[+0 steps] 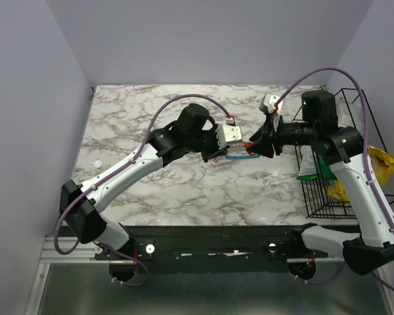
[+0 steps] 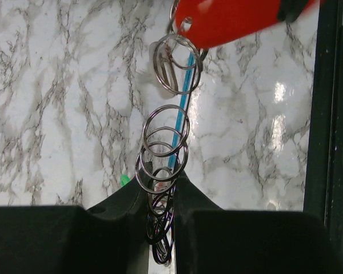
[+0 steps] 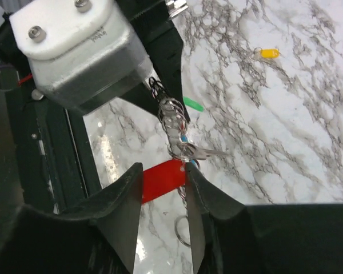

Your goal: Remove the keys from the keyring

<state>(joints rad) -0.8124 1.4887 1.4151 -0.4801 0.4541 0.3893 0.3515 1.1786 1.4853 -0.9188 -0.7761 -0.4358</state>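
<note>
Left gripper [image 2: 162, 197]: clenched on the keyring [image 2: 163, 142], bottom centre of its wrist view.
Right gripper [image 3: 163, 171]: jaws parted around the red tag [image 3: 157, 181]; hold unclear.
Silver key [image 3: 208, 152]: on the ring just beside that tag.
Tip: keep the chain taut, work the key round the coil, no yanking!

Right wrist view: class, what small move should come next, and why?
Probably close the right gripper on the red tag: its jaws stand apart around it, while the left gripper pinches the ring chain joined to it. Working a ring off likely needs both ends held.
</note>
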